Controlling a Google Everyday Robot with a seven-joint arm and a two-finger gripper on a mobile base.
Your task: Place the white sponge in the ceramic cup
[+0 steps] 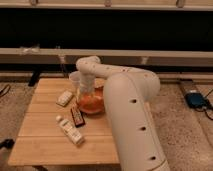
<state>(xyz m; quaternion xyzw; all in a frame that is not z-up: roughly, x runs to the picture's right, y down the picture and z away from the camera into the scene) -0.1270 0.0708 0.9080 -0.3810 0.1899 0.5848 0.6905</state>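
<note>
The white sponge (pixel 64 97), a small cream block, lies on the wooden table (pixel 45 145) left of the orange bowl. The ceramic cup (pixel 74 78), small and pale, stands at the back of the table, partly hidden behind my arm. My gripper (pixel 85 94) hangs down from the white arm (pixel 125 100), just right of the cup and over the left rim of the bowl. It is to the right of the sponge and apart from it. Nothing shows in the gripper.
A wide orange bowl (pixel 92 104) sits at mid-table under the gripper. A dark rectangular bar (pixel 77 116) lies in front of it, and a long white labelled tube (pixel 70 130) nearer the front. A low ledge runs behind the table.
</note>
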